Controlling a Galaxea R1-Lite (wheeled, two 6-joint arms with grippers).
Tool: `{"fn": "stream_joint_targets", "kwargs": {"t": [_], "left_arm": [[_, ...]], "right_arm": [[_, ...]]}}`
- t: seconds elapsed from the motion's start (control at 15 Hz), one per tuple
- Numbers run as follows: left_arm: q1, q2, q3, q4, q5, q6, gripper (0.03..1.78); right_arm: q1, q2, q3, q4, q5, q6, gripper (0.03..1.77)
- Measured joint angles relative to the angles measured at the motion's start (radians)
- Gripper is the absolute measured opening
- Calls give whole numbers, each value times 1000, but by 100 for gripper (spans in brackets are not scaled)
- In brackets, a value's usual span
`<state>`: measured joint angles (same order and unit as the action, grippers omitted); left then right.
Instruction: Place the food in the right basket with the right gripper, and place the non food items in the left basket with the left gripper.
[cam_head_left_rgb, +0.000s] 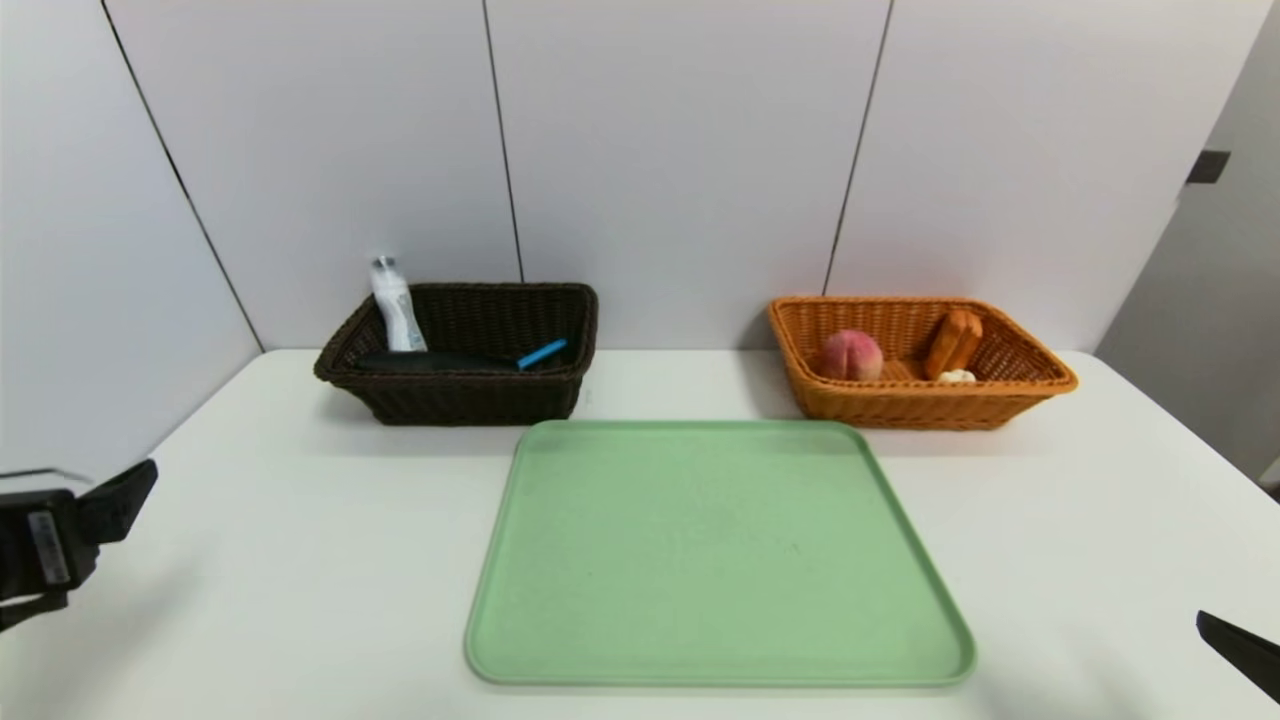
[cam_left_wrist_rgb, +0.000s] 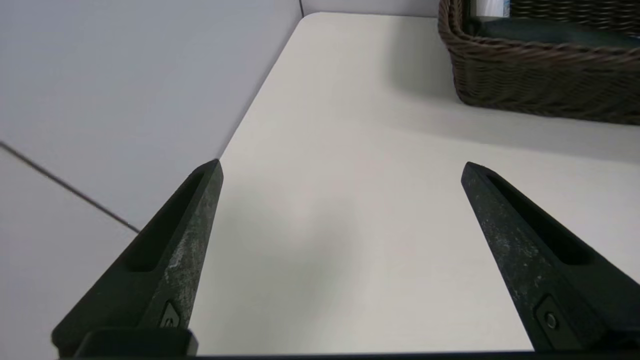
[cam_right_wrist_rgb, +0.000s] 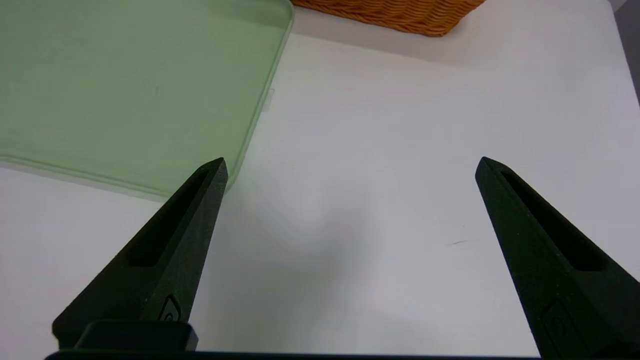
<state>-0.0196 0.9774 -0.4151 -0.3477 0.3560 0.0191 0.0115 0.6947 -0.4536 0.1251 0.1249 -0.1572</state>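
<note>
Nearest the robot, at the table's (cam_head_left_rgb: 300, 600) front corners, both arms sit pulled back: the left gripper (cam_left_wrist_rgb: 340, 165) hangs over bare tabletop at the near left with its jaws spread wide and nothing between them, and the right gripper (cam_right_wrist_rgb: 350, 162) does the same at the near right, just beside the tray's corner, equally wide and equally empty. Between them lies the green tray (cam_head_left_rgb: 720, 550), and it carries nothing at all, so as far as I can judge the sorting looks finished (no loose item shows anywhere on the table). Farther back on the left stands the dark brown basket (cam_head_left_rgb: 460, 395), holding the non-food things: a white bottle (cam_head_left_rgb: 397, 310) propped upright against its far left corner, a flat black object (cam_head_left_rgb: 430, 362) lying along the bottom, and a blue pen-like stick (cam_head_left_rgb: 542, 353) resting toward its right end. Well apart from it, at the far right, the orange basket (cam_head_left_rgb: 900, 405) holds the food: a pink peach (cam_head_left_rgb: 851, 355) on its left side, a brown bread-like piece (cam_head_left_rgb: 953, 343) leaning to the right of it, and a small pale item (cam_head_left_rgb: 956, 376) just in front of the bread, too small to name.
</note>
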Motion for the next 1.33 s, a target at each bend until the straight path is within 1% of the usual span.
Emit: {"fn": "stream_joint_targets", "kwargs": {"t": [0.13, 0.27, 0.33, 0.47, 0.6, 0.8, 0.93, 1.13, 1.27, 1.33], "left_arm": [[29, -93, 123, -58, -63, 13, 169], [40, -177, 200, -81, -135, 14, 169], [43, -217, 228, -85, -161, 15, 169], [45, -291, 293, -86, -199, 11, 169], [45, -346, 340, -89, -218, 3, 169], [59, -430, 400, -117, -266, -13, 169], [78, -513, 411, -87, -306, -24, 169], [91, -648, 415, 32, -352, -45, 169], [93, -688, 415, 20, -361, -50, 169], [93, -702, 415, 21, -373, -49, 169]], "right_arm": [[-7, -42, 29, 8, 34, 0, 171], [-8, -85, 49, 14, 44, -1, 171], [-6, -108, 59, 16, 45, 0, 171], [-3, -153, 76, 23, 46, -1, 171], [1, -201, 87, 50, 46, -2, 171], [4, -283, 109, 90, 55, -2, 171], [5, -340, 126, 111, 58, -3, 171], [6, -415, 133, 159, 62, -3, 171], [7, -454, 141, 163, 69, -4, 171], [7, -469, 141, 163, 82, -3, 171]]}}
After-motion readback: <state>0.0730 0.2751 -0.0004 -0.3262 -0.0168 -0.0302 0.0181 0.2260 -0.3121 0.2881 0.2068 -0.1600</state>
